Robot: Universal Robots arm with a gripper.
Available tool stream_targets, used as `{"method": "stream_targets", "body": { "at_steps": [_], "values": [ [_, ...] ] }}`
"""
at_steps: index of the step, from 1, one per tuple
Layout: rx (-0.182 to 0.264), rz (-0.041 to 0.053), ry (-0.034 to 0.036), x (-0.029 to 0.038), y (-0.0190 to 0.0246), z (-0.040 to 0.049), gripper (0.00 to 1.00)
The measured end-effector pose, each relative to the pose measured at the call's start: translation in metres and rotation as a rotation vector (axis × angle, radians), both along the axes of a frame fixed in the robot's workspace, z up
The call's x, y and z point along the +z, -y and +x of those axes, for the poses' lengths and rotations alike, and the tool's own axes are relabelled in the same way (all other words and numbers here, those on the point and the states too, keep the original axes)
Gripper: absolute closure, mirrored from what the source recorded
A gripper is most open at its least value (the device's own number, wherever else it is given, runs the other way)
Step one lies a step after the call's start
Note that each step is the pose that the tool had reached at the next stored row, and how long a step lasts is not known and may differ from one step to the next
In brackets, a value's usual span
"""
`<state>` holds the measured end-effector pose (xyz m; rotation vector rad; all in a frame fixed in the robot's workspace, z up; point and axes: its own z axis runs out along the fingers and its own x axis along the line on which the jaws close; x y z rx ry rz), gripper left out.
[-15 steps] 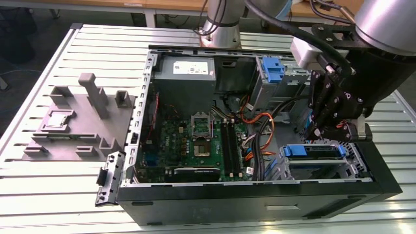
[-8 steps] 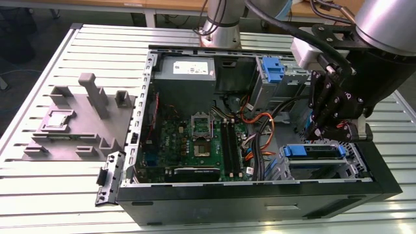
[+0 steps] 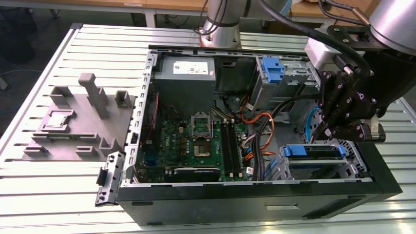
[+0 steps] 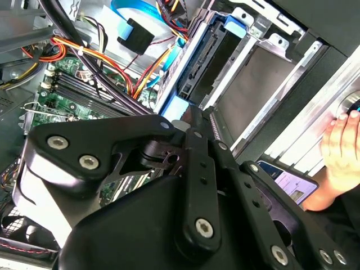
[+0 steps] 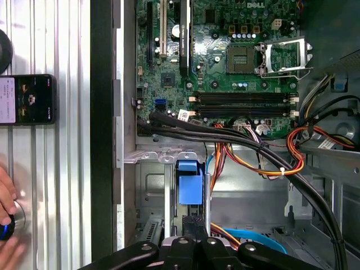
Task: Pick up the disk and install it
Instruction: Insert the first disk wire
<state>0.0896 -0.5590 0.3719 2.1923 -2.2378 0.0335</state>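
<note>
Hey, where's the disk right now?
The disk is on the exterior view's right, in the metal drive cage at a corner of the computer case, just under the gripper.

arm (image 3: 398, 19): silver-grey, rounded | pincer (image 5: 194, 218): black linkage plates | screws (image 4: 203, 227): silver, round-headed | cable (image 3: 312, 31): thick, black

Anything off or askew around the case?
Nothing spilled or damaged; the disk looks square in its bay. Odd: a phone and a person's hand rest on the table beside the case, and the CPU socket's frame stands open.
</note>
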Motion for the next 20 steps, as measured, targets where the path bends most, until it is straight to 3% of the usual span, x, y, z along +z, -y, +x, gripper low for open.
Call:
{"method": "stream_targets", "body": {
  "at_steps": [8,14,20],
  "values": [
    [0.0,0.0,0.0,0.0,0.0,0.0004,0.9],
    [0.075,-0.0001,0.0,-0.0003,0.0,0.0004,0.9],
    [0.075,-0.001,0.0,-0.0004,-0.0047,0.0068,0.9]
  ]
}}
